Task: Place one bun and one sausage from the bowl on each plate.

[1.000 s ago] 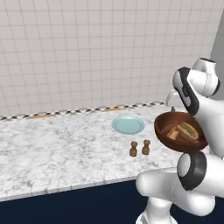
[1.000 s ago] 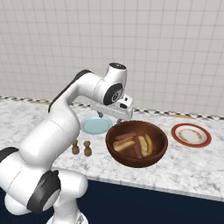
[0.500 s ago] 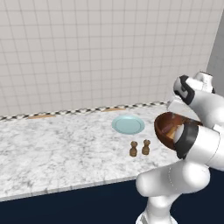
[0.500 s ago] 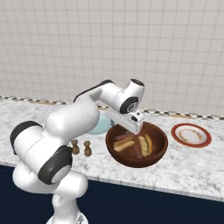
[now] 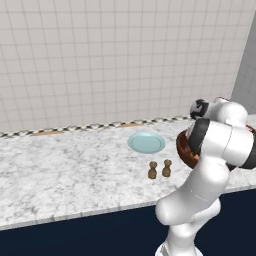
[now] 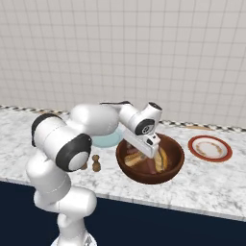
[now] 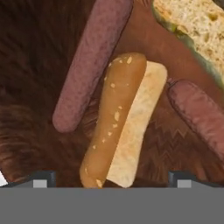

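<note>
My gripper (image 7: 113, 180) is open and hangs low inside the dark wooden bowl (image 6: 176, 165), right over a golden-tan bun (image 7: 122, 118). One dark fingertip (image 7: 43, 179) stands on each side of the bun's near end, not touching it. A reddish sausage (image 7: 94, 57) lies to the bun's upper left, and a second sausage (image 7: 197, 113) to its right. Another bun (image 7: 197, 22) shows at the top right corner. In the right base view the hand (image 6: 150, 146) dips into the bowl. The pale blue plate (image 5: 146, 142) lies left of the bowl, the red-rimmed plate (image 6: 210, 148) to its right.
Two small brown shakers (image 5: 152, 170) (image 5: 167, 168) stand in front of the blue plate, close to the bowl's left side. A tiled wall runs along the back of the marble counter (image 5: 60, 170). My own arm hides most of the bowl (image 5: 183, 148) in the left base view.
The arm has swung right and lowered the hand from the bowl's left rim down into the bowl. Jaws stay wide. Bowl, plates and shakers have not moved.
</note>
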